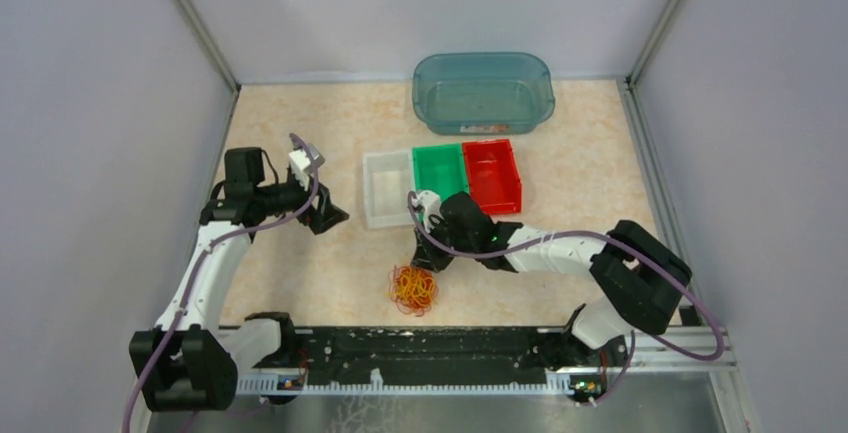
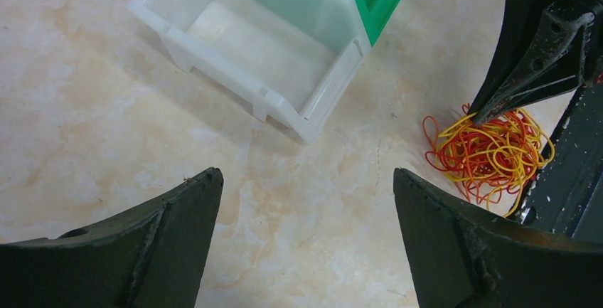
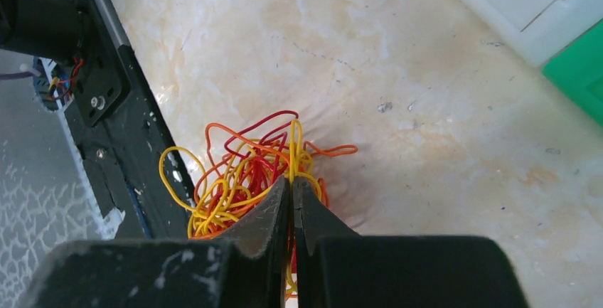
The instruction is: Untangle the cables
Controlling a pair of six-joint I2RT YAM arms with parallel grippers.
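The cables (image 1: pixel 413 289) are a small clump of thin red, orange and yellow loops on the table near the front rail. They also show in the left wrist view (image 2: pixel 489 153) and the right wrist view (image 3: pixel 242 173). My right gripper (image 3: pixel 291 181) is shut on a yellow cable at the clump's top; in the top view the right gripper (image 1: pixel 432 256) sits just above the clump. My left gripper (image 2: pixel 306 176) is open and empty over bare table, left of the clump; in the top view the left gripper (image 1: pixel 328 215) is to the left of the bins.
A clear bin (image 1: pixel 387 189), a green bin (image 1: pixel 440 171) and a red bin (image 1: pixel 492 175) stand in a row behind the clump. A teal tub (image 1: pixel 483 92) sits at the back. The black front rail (image 1: pixel 420 348) runs just near the clump.
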